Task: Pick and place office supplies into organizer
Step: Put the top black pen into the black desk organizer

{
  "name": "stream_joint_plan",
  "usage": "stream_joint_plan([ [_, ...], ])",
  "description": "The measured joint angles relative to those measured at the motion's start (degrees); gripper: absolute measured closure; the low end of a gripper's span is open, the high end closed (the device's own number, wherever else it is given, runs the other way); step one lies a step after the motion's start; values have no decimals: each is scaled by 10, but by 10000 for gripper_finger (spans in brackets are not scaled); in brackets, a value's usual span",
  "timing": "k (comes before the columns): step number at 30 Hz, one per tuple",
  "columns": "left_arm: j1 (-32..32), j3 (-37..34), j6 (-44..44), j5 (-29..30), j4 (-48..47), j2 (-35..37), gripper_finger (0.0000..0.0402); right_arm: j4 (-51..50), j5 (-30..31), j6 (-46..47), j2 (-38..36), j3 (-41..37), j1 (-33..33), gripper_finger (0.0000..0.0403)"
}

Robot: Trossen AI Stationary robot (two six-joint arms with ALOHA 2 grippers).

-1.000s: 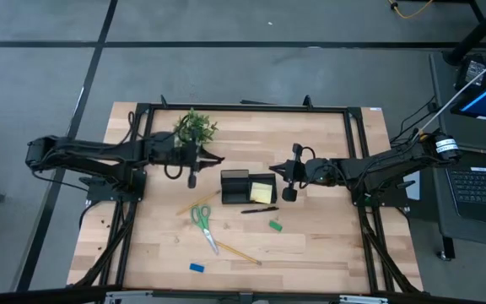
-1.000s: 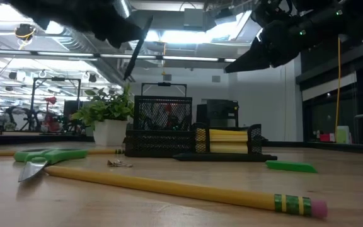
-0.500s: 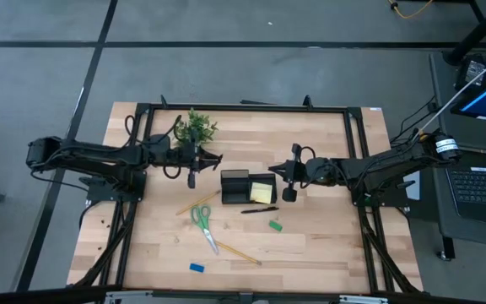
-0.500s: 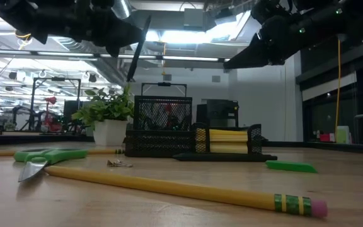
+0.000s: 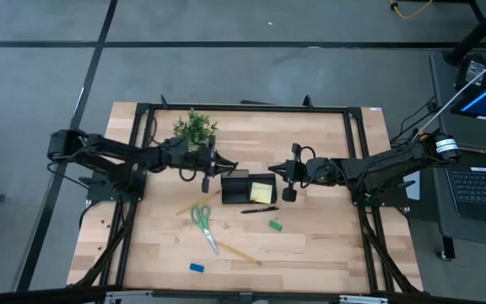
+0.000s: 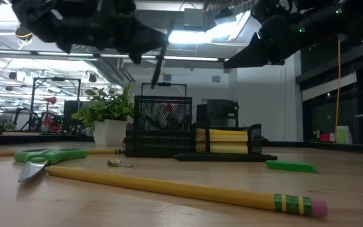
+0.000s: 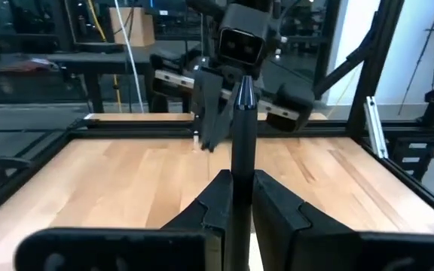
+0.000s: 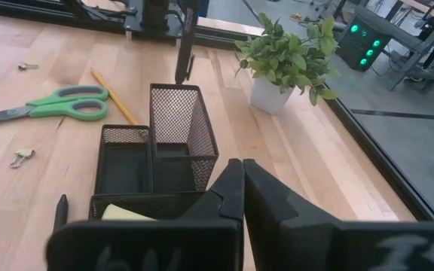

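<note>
My left gripper is shut on a black pen in the air, just left of the organizer. The organizer is a black mesh tray with a tall cup and holds a yellow sticky-note pad. My right gripper hovers shut and empty at the organizer's right. On the table lie another black pen, a green block, green-handled scissors, two pencils and a blue block. My left gripper pinches the pen's shaft between its two fingers. The fingers lie level, come from the table's left and cross the pen. The pen stands nearly upright, slightly tilted and lifted clear. Its lower end hangs above and just short of the mesh cup.
A potted green plant stands behind the left gripper, near the far edge. A small binder clip lies by the scissors. Black frame rails run along the table's sides. Bare wood stretches along the near edge.
My left gripper has carried the pen toward the table's right, closer to the organizer, and has sunk a little. The pen has stayed near upright in the hold.
</note>
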State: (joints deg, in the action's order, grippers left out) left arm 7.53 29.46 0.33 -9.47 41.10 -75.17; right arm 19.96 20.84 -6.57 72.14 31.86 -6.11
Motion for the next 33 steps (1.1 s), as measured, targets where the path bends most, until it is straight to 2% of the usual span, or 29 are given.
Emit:
stream_joint_plan([
  [5, 0, 39, 8, -32, -34, -37, 366, 0, 0, 0, 0, 0, 0, 395],
  [16, 1, 41, 28, -22, -79, -47, 364, -7, 0, 0, 0, 0, 0, 395],
  [21, 2, 42, 34, -21, -79, -64, 364, -5, 0, 1, 0, 0, 0, 395],
  [27, 6, 42, 34, -21, -18, -112, 364, -5, 0, 1, 0, 0, 0, 395],
  [33, 20, 42, 17, -21, -11, -154, 364, -5, 0, 1, 0, 0, 0, 395],
])
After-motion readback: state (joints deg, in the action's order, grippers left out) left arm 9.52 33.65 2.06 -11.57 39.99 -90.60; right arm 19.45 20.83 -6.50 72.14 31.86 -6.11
